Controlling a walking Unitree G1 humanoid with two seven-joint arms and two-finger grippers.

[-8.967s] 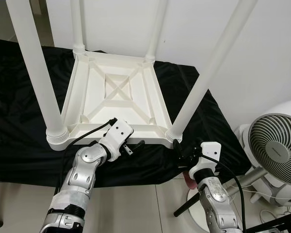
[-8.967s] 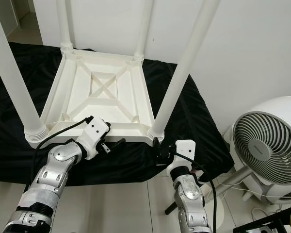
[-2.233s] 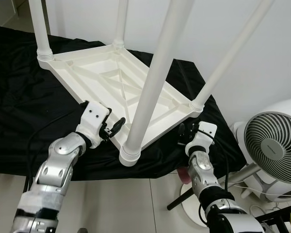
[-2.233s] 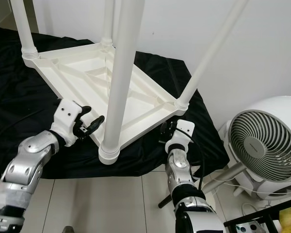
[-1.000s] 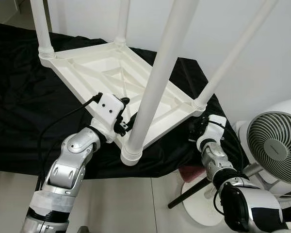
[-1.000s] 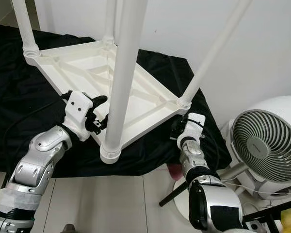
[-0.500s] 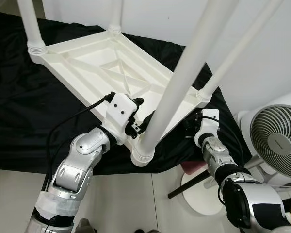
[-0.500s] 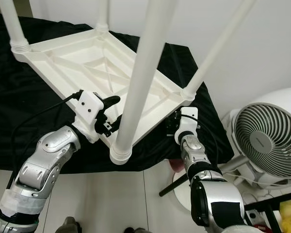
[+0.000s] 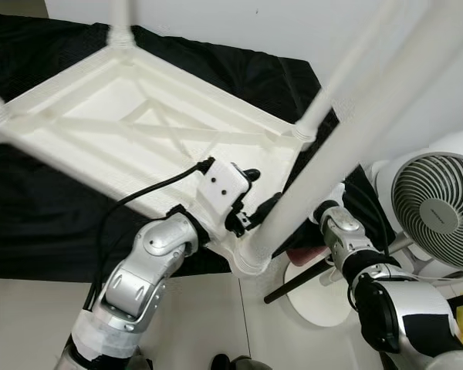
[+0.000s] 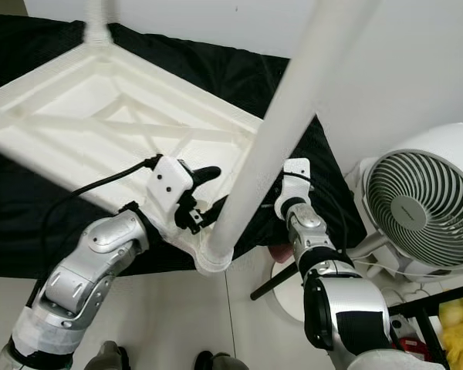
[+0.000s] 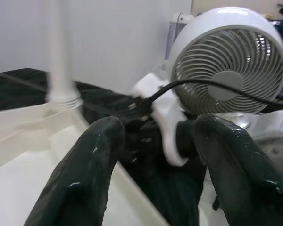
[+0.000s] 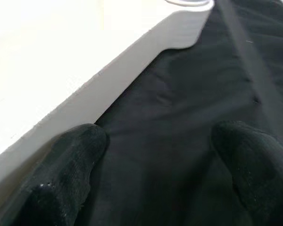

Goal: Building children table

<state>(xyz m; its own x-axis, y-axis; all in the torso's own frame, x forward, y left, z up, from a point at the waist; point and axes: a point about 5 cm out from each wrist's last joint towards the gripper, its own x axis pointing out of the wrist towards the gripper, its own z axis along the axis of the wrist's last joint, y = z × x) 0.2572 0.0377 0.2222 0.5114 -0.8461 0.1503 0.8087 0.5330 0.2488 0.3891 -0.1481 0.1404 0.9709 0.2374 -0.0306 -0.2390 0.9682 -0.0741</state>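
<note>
I'm turning the upturned children's table (image 9: 131, 131) on the black-draped counter (image 9: 31, 223), left gripper (image 10: 204, 193) and right gripper (image 12: 151, 155) fingers spread wide at its near rim; next I should regrip.

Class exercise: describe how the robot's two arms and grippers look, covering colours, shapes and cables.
Both arms are jointed silver metal with rounded segments. The left arm has a white wrapped band near its base and a white boxy wrist block, fed by a black cable. Each arm ends in a gripper with two long, rounded black fingers: left gripper, right gripper.
</note>
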